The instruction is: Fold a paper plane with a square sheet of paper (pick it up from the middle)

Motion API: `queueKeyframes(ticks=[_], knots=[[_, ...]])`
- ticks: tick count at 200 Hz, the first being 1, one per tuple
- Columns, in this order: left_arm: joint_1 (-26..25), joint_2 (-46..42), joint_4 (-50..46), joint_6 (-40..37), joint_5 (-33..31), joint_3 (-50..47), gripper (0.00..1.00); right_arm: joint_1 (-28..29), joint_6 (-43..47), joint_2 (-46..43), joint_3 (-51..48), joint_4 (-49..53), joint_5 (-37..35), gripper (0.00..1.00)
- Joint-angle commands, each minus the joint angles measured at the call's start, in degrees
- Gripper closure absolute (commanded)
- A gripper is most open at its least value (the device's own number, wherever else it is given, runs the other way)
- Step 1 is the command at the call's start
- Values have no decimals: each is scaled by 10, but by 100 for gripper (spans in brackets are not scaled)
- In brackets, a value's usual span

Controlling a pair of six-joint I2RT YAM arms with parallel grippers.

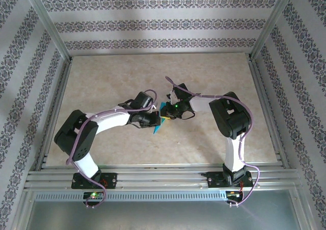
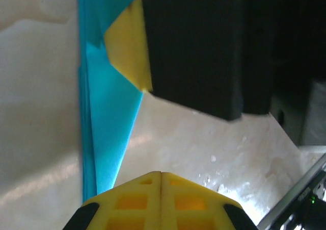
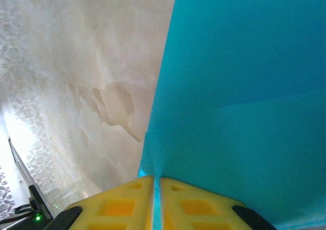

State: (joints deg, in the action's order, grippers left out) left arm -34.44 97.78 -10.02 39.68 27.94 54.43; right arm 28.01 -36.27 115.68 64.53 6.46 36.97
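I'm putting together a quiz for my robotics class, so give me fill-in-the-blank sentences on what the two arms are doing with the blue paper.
1. The right gripper is part open at the teal paper, with fingers coloured ____.
2. The left gripper has its jaws ____.
3. In the top view, both grippers meet over the ____ of the table.
Missing words: yellow; shut; middle.

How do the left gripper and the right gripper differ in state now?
The right gripper has its fingers part open at the teal paper; the left gripper is shut with nothing between them, the paper passing beside it. The left gripper's fingers touch fully; the right gripper's show a thin slit. Both have yellow fingers.
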Motion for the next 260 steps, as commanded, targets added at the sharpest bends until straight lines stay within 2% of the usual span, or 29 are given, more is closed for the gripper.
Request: queueKeyframes(ticks=[1, 31, 136, 163, 188, 219, 260], knots=[[-2, 30, 44, 23, -8, 7, 96, 0, 5, 68, -29, 54, -106, 81], [-2, 46, 32, 25, -36, 6, 100, -1, 6, 65, -30, 51, -100, 82], [-2, 77, -81, 10, -85, 0, 100, -20, 28, 34, -14, 29, -73, 82], [-2, 84, -92, 9, -82, 7, 100, -31, 38, -9, -17, 4, -55, 81], [-2, 88, -98, 7, -82, 12, 100, -37, 45, -85, -28, -11, -64, 81], [-2, 87, -101, 5, -83, 13, 100, -22, 53, -138, -41, 4, -105, 84], [-2, 89, -103, 1, -83, 16, 100, 16, 38, -107, -45, 3, -118, 90]])
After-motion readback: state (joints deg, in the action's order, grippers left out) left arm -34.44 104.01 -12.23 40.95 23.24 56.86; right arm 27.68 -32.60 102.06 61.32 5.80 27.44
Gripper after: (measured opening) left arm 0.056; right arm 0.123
